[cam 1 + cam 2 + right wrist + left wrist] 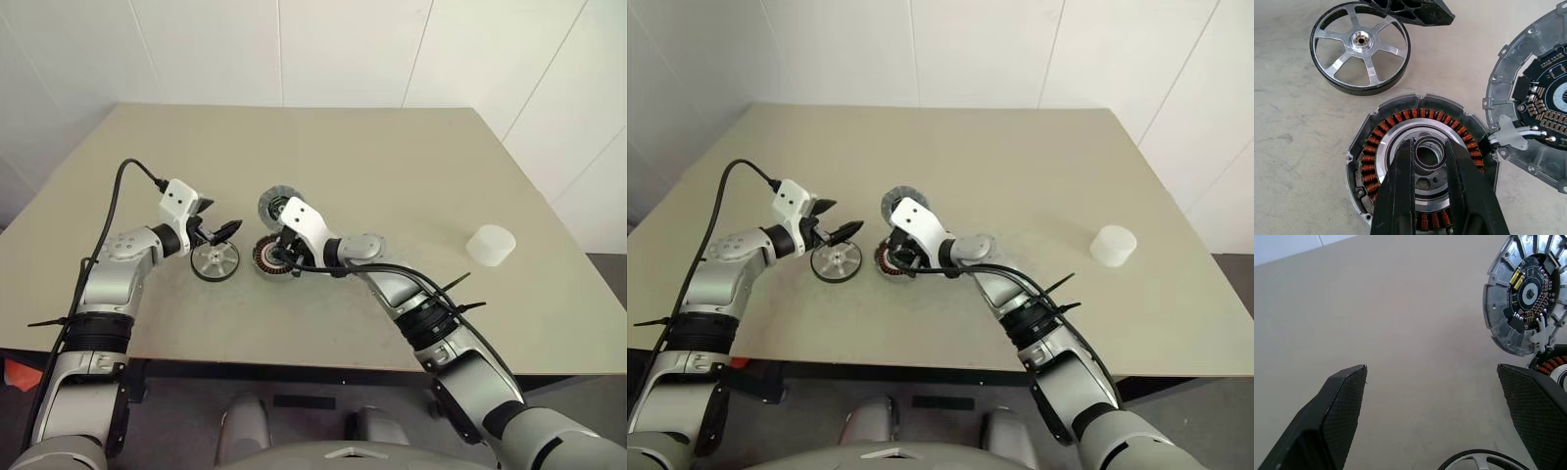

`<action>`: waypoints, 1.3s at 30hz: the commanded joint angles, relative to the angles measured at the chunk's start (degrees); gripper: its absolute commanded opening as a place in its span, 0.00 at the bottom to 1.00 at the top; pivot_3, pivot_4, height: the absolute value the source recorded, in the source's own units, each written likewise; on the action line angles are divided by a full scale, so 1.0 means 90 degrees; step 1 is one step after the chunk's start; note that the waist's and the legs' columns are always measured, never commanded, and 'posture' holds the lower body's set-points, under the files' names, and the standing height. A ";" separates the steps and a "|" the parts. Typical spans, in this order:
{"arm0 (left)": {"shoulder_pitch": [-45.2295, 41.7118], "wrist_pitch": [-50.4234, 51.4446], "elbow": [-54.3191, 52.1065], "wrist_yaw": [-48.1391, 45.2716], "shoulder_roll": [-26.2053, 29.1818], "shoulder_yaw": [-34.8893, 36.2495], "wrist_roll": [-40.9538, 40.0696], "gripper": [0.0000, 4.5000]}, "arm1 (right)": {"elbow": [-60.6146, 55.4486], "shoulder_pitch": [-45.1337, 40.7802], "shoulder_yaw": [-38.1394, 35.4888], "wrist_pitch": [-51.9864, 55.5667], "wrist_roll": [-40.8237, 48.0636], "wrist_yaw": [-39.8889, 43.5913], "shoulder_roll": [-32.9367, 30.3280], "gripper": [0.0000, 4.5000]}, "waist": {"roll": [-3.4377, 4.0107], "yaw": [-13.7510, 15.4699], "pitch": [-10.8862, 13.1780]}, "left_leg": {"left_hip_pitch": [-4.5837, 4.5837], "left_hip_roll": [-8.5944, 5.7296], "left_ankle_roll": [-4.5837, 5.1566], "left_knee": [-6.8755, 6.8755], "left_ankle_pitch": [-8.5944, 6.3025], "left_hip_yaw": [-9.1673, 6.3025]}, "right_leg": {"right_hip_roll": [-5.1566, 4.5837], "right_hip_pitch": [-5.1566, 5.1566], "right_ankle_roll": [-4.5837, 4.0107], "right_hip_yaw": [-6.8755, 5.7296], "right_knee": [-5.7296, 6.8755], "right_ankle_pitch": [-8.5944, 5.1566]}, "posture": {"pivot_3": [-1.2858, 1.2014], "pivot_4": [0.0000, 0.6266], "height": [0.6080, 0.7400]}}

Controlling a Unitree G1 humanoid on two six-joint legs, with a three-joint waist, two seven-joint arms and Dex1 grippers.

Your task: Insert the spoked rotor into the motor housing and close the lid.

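The spoked rotor [215,261] lies flat on the table, a dark ring with silver spokes [1360,46]. Just right of it sits the motor housing [266,257], its copper windings [1400,120] facing up. The lid [274,204] rests behind the housing with its circuit side [1533,117] showing, joined to it by short wires. My right gripper [1429,144] is down in the housing's dark centre, fingers a narrow gap apart and closed on its hub. My left gripper [220,232] stands wide open just above the rotor's far edge, empty [1432,369].
A translucent white cup [490,245] stands far to the right on the beige table [392,157]. A black cable [122,181] loops from my left wrist. The table's front edge runs close below both arms.
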 commanded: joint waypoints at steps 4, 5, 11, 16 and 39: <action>-0.0014 -0.0117 -0.0281 0.0028 0.0087 0.0049 0.0007 1.00 | 0.0155 -0.0100 -0.0117 -0.0005 -0.0033 -0.0131 0.0086 0.13 | -0.0002 0.0002 -0.0001 | 0.0000 -0.0001 -0.0001 0.0000 0.0001 -0.0001 | -0.0001 0.0002 0.0000 -0.0001 0.0001 0.0000 | 0.52 0.00 1.00; -0.0012 -0.0128 -0.0277 0.0034 0.0089 0.0050 0.0013 1.00 | 0.0154 -0.0094 -0.0123 0.0010 -0.0013 -0.0113 0.0092 0.13 | -0.0002 0.0001 -0.0001 | 0.0000 -0.0001 -0.0002 0.0000 0.0001 -0.0002 | 0.0000 0.0002 0.0000 -0.0001 0.0002 0.0000 | 0.52 0.00 1.00; -0.0018 -0.0151 -0.0264 0.0029 0.0093 0.0049 0.0017 1.00 | 0.0106 -0.0073 -0.0148 -0.0126 -0.0008 -0.0110 0.0100 0.50 | -0.0004 0.0001 -0.0002 | 0.0001 -0.0001 -0.0004 0.0000 0.0003 -0.0005 | 0.0000 0.0004 -0.0001 -0.0003 0.0005 0.0000 | 0.52 0.00 1.00; 0.0001 -0.0167 -0.0276 0.0031 0.0080 0.0041 0.0015 1.00 | -0.0142 -0.0060 -0.0229 -0.0142 0.0036 -0.0065 0.0000 0.57 | -0.0004 0.0002 -0.0002 | 0.0000 -0.0001 -0.0005 0.0000 0.0004 -0.0008 | 0.0000 0.0004 -0.0001 -0.0006 0.0005 0.0000 | 0.52 0.00 1.00; -0.0073 -0.0236 -0.0136 0.0014 0.0011 -0.0013 0.0058 1.00 | -0.0073 -0.0004 -0.0301 -0.0025 0.0081 0.0038 0.0034 0.01 | -0.0005 0.0003 -0.0003 | 0.0000 -0.0001 -0.0014 0.0001 0.0010 -0.0020 | 0.0000 0.0009 -0.0002 -0.0018 0.0007 0.0001 | 0.52 0.00 1.00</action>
